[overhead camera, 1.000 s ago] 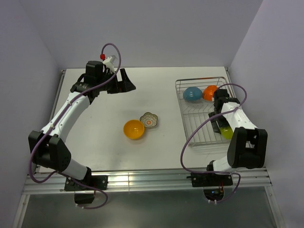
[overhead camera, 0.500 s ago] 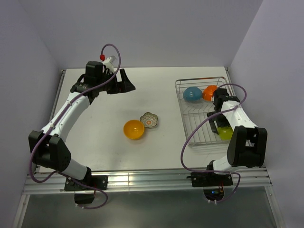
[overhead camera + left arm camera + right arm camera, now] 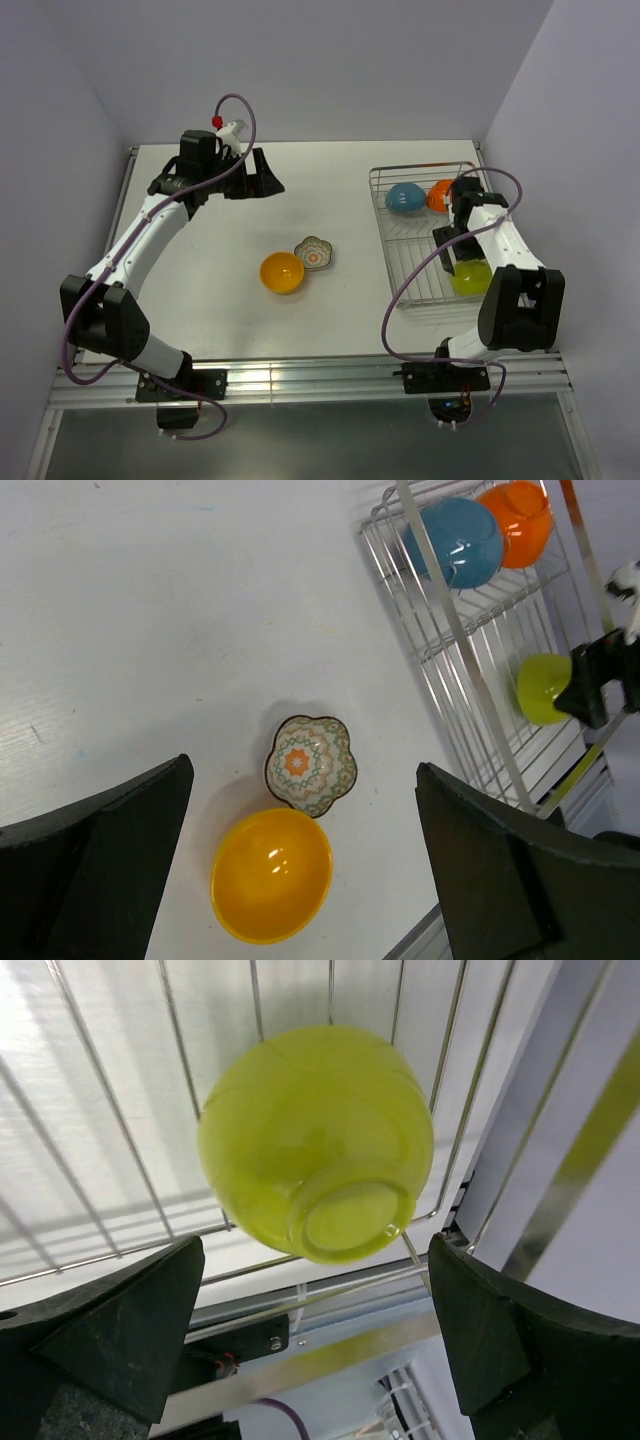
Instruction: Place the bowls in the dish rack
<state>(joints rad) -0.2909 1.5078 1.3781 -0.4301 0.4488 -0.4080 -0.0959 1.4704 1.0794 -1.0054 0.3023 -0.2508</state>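
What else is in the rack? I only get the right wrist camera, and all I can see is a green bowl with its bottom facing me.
Observer: A blue bowl and an orange bowl sit side by side at the far end of the rack.
Operator: Are any bowls out on the table?
Observer: Two. A yellow-orange bowl and a little flowery dish are right next to each other near the middle.
Operator: Is the other arm grabbing one?
Observer: No. The left gripper is open and empty, off toward the far left of the table.
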